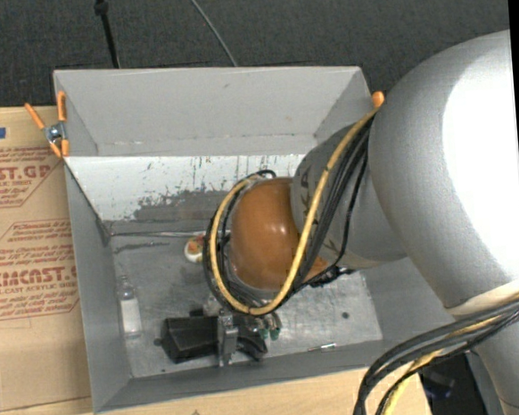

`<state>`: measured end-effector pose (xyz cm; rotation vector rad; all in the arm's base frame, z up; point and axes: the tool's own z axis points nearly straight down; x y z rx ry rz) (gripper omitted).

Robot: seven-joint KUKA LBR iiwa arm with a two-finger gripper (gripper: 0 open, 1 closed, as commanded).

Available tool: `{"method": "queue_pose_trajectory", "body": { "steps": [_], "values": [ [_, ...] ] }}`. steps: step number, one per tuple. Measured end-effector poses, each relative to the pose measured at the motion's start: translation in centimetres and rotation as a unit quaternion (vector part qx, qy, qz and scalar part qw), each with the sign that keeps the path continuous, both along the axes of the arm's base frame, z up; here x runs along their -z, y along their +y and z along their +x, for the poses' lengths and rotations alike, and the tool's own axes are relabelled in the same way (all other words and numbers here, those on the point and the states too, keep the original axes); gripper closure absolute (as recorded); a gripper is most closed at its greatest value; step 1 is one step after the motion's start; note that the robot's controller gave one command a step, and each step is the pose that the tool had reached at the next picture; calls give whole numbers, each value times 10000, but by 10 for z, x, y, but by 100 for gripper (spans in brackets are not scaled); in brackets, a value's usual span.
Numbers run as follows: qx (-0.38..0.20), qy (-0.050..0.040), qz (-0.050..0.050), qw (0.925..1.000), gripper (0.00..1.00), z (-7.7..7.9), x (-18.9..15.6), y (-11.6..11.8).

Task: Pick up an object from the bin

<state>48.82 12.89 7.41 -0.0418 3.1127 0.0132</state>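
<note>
While the claw (218, 338) hangs low by the front wall of the bin (216, 107), a small clear bottle (129, 313) sits near it, by the left wall. Whether the claw is apart or together cannot be told.

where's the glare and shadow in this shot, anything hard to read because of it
Camera view: the bin's back wall is evenly bright; soft glare sits on the orange cover and the arm's pale shell; the floor around the black pincer is evenly lit, and the pincer stands out clearly against it; the small clear bottle at the left is well lit.
</note>
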Motion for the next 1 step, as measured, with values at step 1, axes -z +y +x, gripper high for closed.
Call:
{"method": "queue_pose_trajectory", "body": {
  "steps": [1],
  "values": [
    [0,13,-3,10000,100,0,-2,0]
  ]
}}
